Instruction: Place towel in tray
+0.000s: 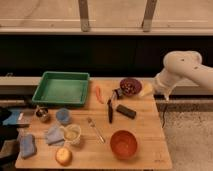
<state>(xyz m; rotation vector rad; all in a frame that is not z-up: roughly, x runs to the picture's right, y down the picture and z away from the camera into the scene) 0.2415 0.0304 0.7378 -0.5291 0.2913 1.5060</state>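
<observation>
Gripper [146, 90] spread wide, table [147, 135] right edge | towel [54, 135] outside tray [62, 90]

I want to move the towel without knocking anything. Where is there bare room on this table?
The tray is bare inside. Bare wood lies right of the orange bowl and black block, up to the table edge. Crowded: the front left, with the towel between sponge and cream cup. The gripper hangs beside the right edge.

Lab-like test room; wooden table [147, 127] beneath long windows [115, 14]
</observation>
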